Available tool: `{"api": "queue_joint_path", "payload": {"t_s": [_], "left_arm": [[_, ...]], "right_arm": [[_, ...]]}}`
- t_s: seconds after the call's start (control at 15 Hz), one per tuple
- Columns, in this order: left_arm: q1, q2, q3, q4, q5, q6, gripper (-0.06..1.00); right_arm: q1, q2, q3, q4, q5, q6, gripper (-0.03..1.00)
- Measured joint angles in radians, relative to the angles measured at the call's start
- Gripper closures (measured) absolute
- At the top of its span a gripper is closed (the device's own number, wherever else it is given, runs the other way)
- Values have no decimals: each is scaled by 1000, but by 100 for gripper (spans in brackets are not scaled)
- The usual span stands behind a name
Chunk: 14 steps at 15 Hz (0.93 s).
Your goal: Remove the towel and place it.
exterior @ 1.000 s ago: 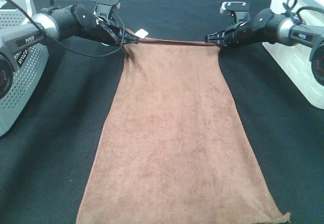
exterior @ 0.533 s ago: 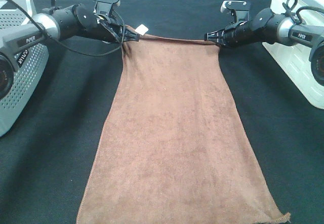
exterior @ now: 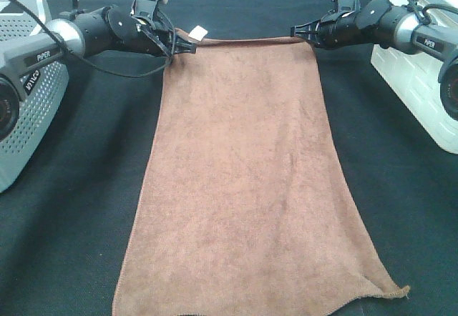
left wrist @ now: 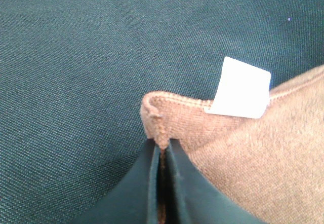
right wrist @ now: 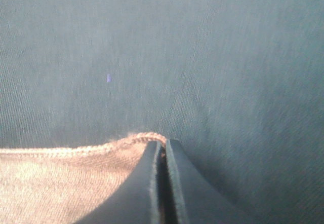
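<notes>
Towel lies lengthwise on the black cloth, far short edge stretched between the two grippers, near edge at the frame bottom. Left gripper clenched on the far-left corner, white tag just beside it; wrist view shows hem pinched between the jaws. Right gripper clenched on the far-right corner. Grey perforated basket at left, white bin at right, both apart from the towel.
</notes>
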Motion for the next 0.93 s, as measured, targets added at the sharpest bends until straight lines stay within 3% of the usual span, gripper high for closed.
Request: {"api": "queue_joint_path", "payload": {"t_s": [0.33, 0.47, 0.53, 0.67, 0.93], "left_arm": [[-1, 0, 0, 0, -24, 0, 75], [-1, 0, 0, 0, -25, 0, 58], [-1, 0, 0, 0, -26, 0, 42], [-1, 0, 0, 0, -28, -44, 25], [0, 0, 0, 0, -29, -113, 18]], "right_arm": [[0, 0, 0, -50, 4, 0, 95], [0, 0, 0, -51, 5, 0, 78], [0, 0, 0, -51, 6, 0, 57], [0, 0, 0, -55, 34, 0, 33], [0, -4, -7, -77, 115, 0, 25]]}}
